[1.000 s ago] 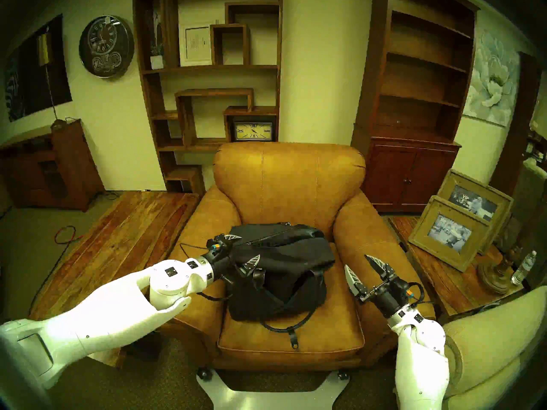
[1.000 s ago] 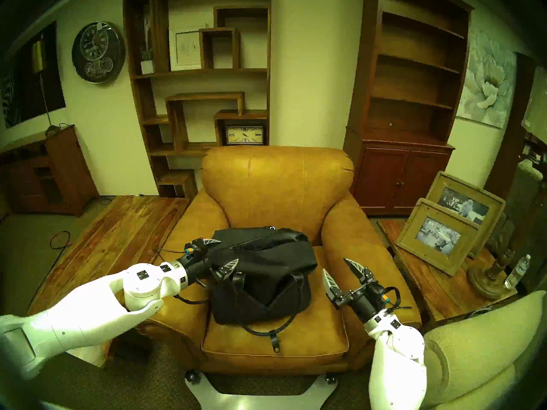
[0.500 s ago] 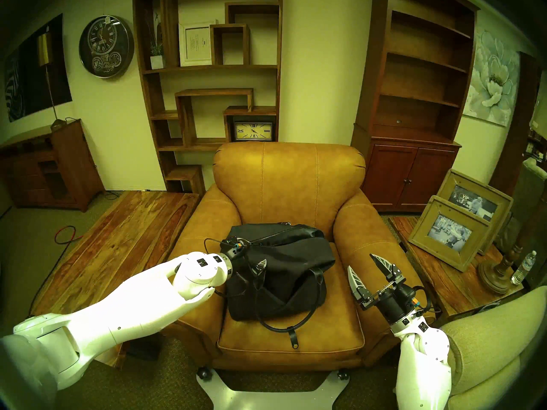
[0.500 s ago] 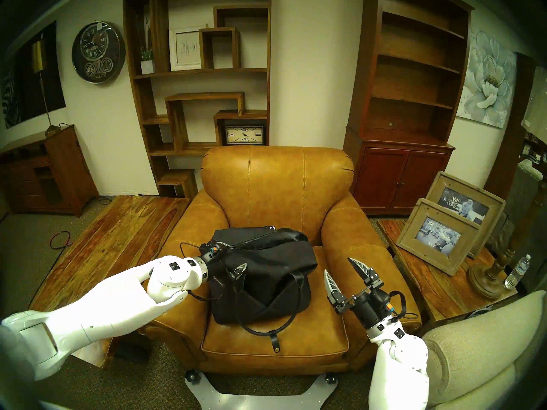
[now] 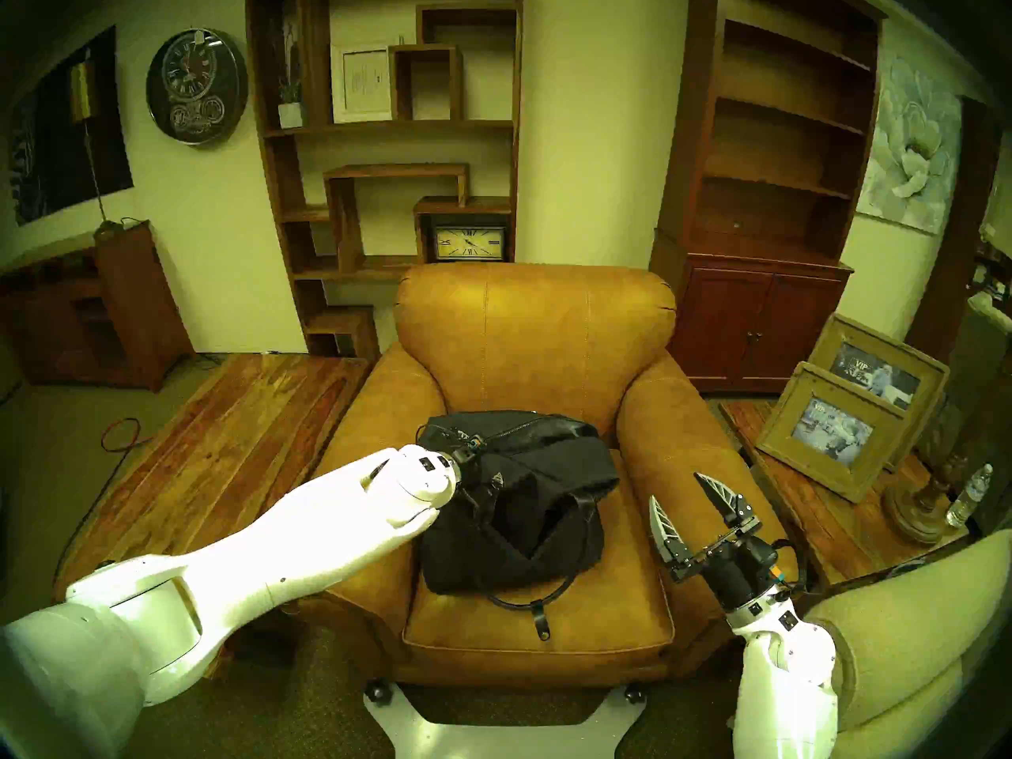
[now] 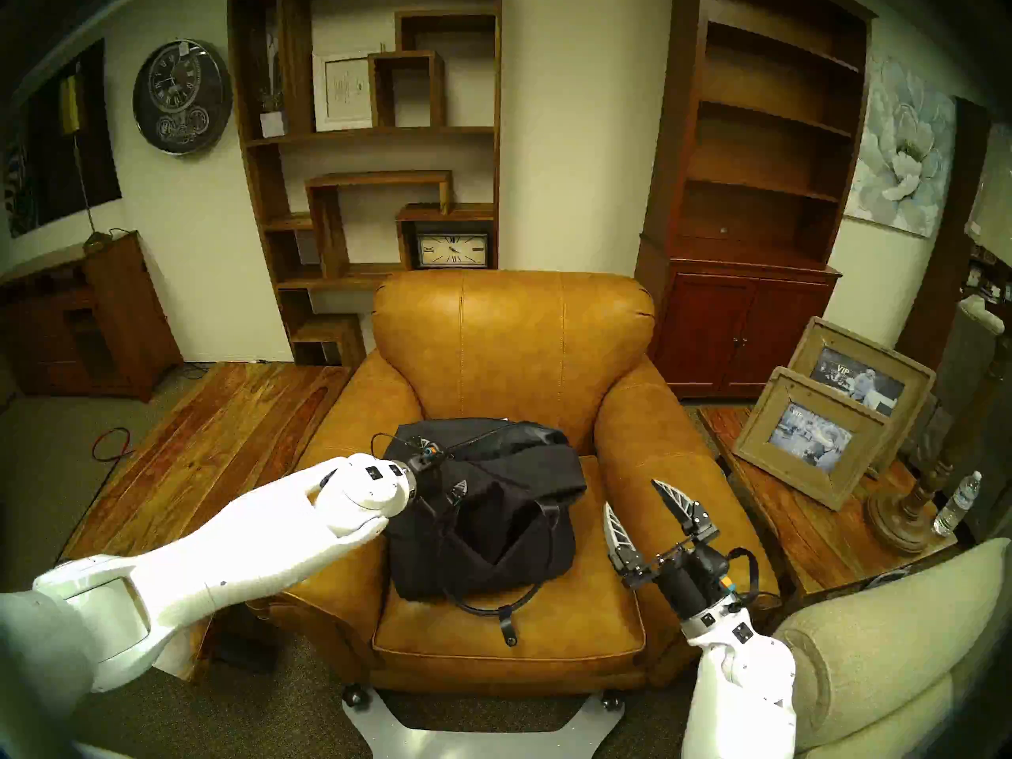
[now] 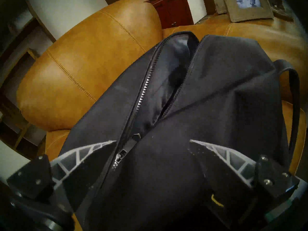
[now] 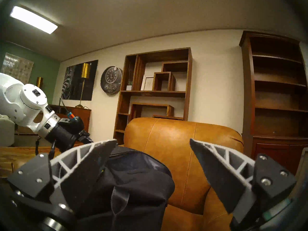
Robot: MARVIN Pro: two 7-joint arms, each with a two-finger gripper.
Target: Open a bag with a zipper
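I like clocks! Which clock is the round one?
The black wall clock left of the shelves is round; the small shelf clock behind the armchair is a rectangle.

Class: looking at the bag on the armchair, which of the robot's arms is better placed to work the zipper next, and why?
Probably the left: the left gripper is open over the bag, straddling the zipper pull. The right gripper is open beside the bag.

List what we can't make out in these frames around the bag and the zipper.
- Bag interior: left wrist view shows only dark lining through the open zipper; contents unreadable.
- Zipper's near end: left wrist view, lost in shadow below the pull.
- Left gripper: head views, fingers mostly hidden by its own wrist; contact with the fabric undecidable.
- Bag's base: right wrist view, cut off by the bottom edge of the picture.
- Water bottle label: head views, too small.
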